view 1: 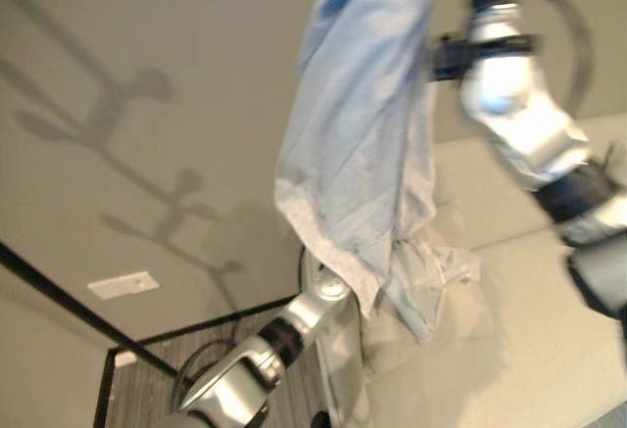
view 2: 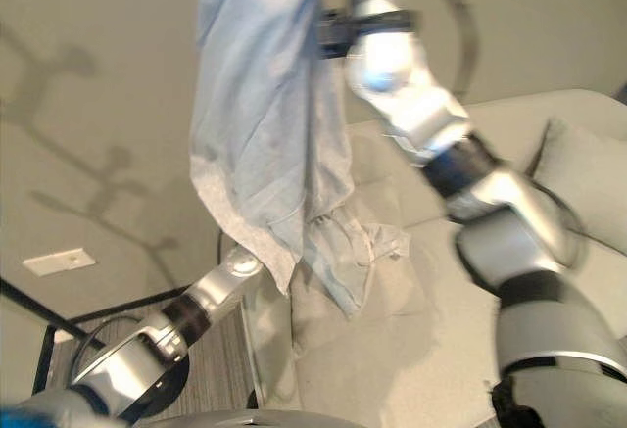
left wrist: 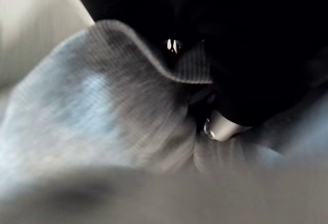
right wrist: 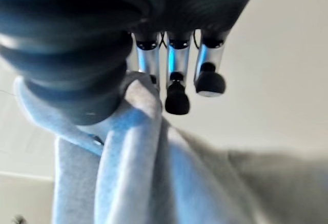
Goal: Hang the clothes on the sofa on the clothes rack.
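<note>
— Where's your garment?
— The light blue garment [view 1: 358, 144] hangs at upper centre of the frame, over the sofa [view 1: 529, 350], your right hand [right wrist: 174, 75] clenched round its top.
— Left hand?
— It's closed on the garment.

Soft matt cloth garment [view 1: 358, 144]

A light blue garment [view 1: 358, 144] hangs in the air, bunched at the top and falling in long loose folds to a paler, crumpled hem. Its lower end dangles just above the cream sofa [view 1: 509, 350], near the sofa's left edge, in front of the backrest.
</note>
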